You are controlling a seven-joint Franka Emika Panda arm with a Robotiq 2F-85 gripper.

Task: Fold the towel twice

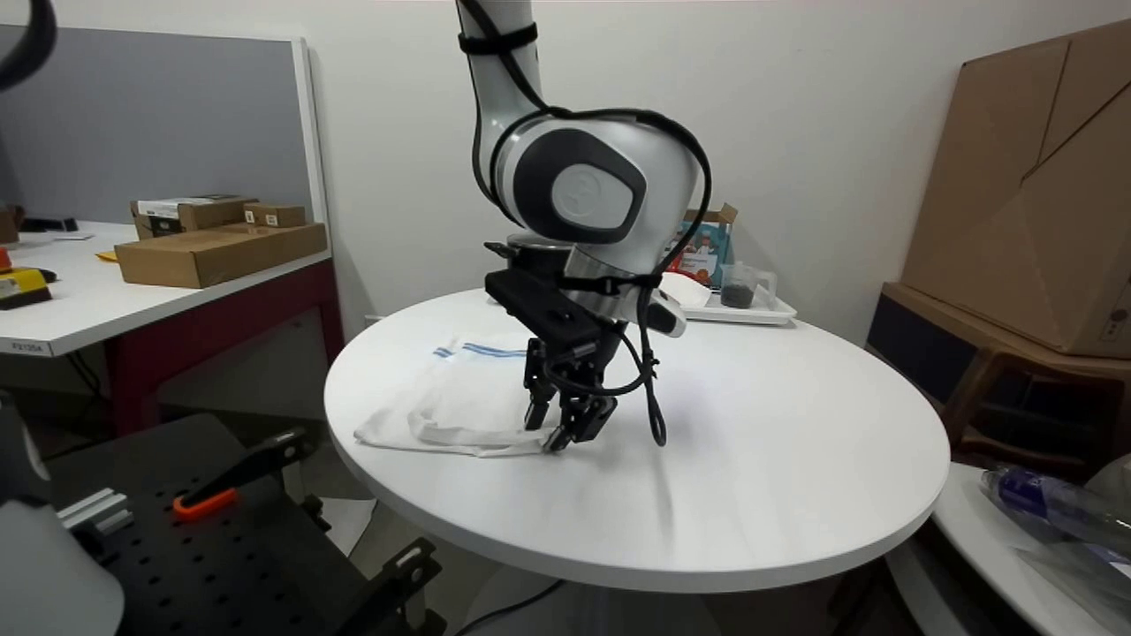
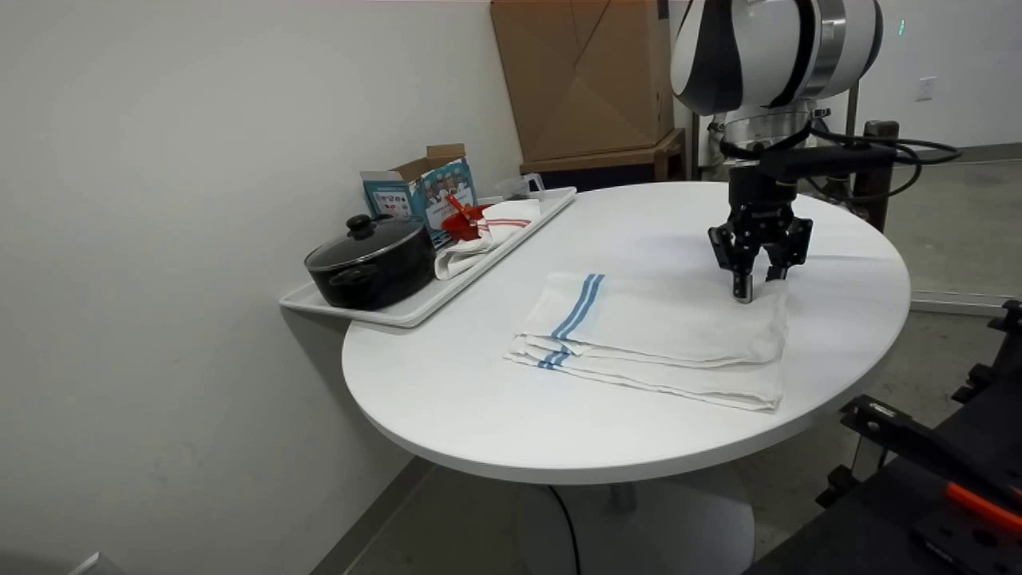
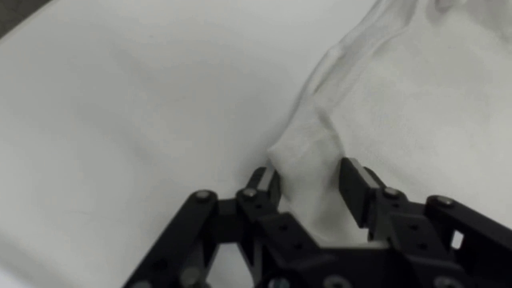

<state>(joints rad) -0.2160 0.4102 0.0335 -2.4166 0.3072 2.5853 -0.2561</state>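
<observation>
The white towel with blue stripes lies folded on the round table, and it shows in both exterior views. Its layers are offset at one long edge. My gripper points down at a corner of the towel, at the end away from the stripes; it also shows in an exterior view. In the wrist view the gripper has its fingers apart, with a raised, bunched part of the towel between them. The fingertips are at the cloth, close to the table; the cloth does not look pinched.
The round white table has a white tray at its wall side. The tray holds a black pot, a blue box, red items and a red-striped cloth. A large cardboard box stands beyond the table.
</observation>
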